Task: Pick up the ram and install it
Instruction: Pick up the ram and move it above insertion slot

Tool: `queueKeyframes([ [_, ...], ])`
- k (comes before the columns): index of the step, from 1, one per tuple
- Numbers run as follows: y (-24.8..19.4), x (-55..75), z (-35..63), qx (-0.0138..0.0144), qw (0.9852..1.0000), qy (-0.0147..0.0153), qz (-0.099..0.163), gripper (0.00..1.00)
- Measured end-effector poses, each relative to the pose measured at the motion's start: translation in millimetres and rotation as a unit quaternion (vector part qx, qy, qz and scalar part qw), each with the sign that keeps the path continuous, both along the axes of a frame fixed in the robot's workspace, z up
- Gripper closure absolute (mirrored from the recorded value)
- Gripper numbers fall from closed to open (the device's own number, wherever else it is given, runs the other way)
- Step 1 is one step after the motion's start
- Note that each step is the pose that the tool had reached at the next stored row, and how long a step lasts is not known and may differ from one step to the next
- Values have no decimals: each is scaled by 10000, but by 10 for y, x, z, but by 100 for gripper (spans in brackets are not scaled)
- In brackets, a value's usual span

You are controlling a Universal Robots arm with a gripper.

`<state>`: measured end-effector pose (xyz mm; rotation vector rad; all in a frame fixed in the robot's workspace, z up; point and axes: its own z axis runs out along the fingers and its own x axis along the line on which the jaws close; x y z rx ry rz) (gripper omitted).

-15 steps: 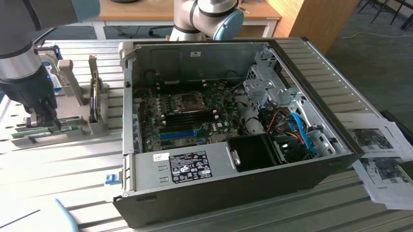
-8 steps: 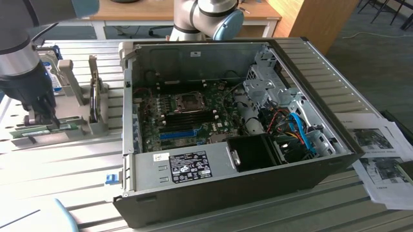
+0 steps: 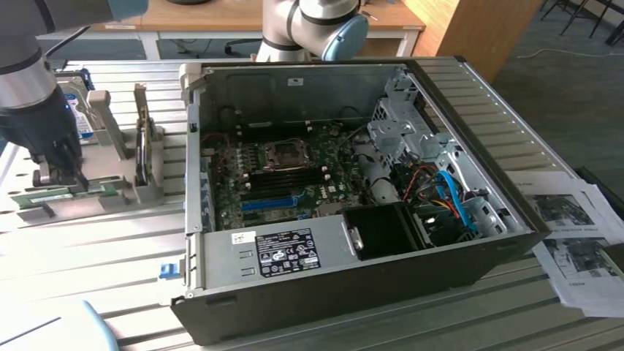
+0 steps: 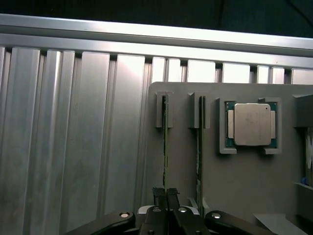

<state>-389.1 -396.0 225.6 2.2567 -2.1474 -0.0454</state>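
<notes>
the hand (image 4: pixel 165 195) is pressed together, pinching the upper edge of the ram (image 4: pixel 165 147). the ram stands on edge in a holder (image 4: pixel 234 181) slot on the table (image 4: pixel 73 137), directly under the hand.

risks, as judged:
- off-centre pinch: the ram may tilt and bind in the slot guides.
- thin edge grip: the ram may slip.
- the second stick (image 4: pixel 199 147), just beside the hand, may be knocked.

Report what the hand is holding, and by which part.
The hand pinches the long, thin green ram stick by its upper edge, a finger on each face; the stick stands in its slot in the grey holder.
</notes>
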Motion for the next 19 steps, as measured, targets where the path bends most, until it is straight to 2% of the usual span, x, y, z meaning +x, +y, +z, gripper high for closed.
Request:
queueKeyframes([
  [19,0,0,230,-38,10000,2,-8,89],
])
